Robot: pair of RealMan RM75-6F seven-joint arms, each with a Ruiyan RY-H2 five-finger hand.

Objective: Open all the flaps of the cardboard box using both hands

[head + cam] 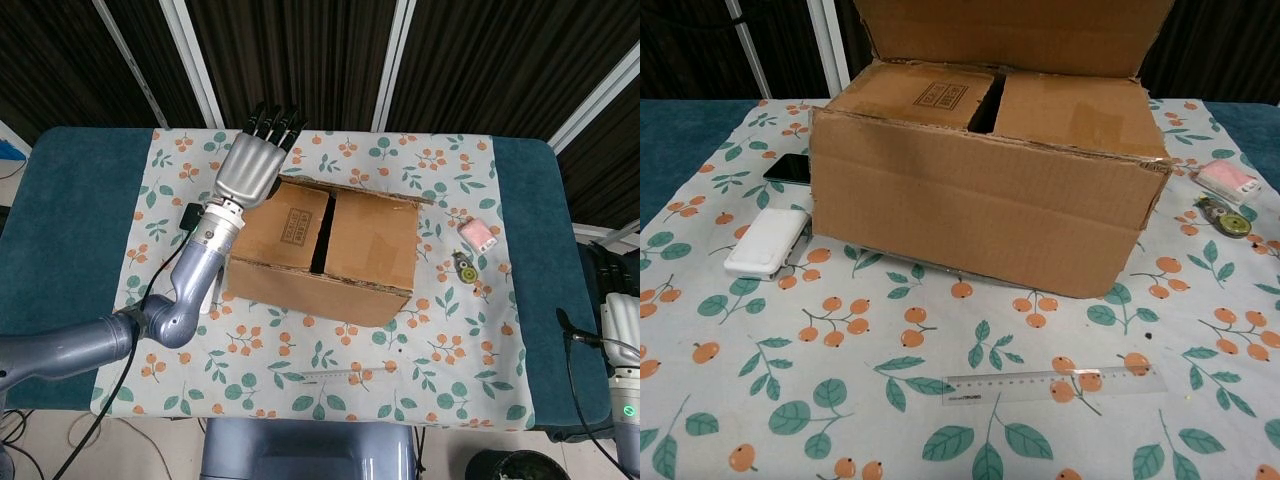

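Setting: a robot lab or test station is being indicated. A table (70, 230) is being covered by teal padding and a floral cloth (450, 330); dark slatted panels with white frame bars (398, 60) are being used as backdrop; cabling (585, 400) is being trailed at the edge. A loose ruler (1055, 386) is being kept as a prop.
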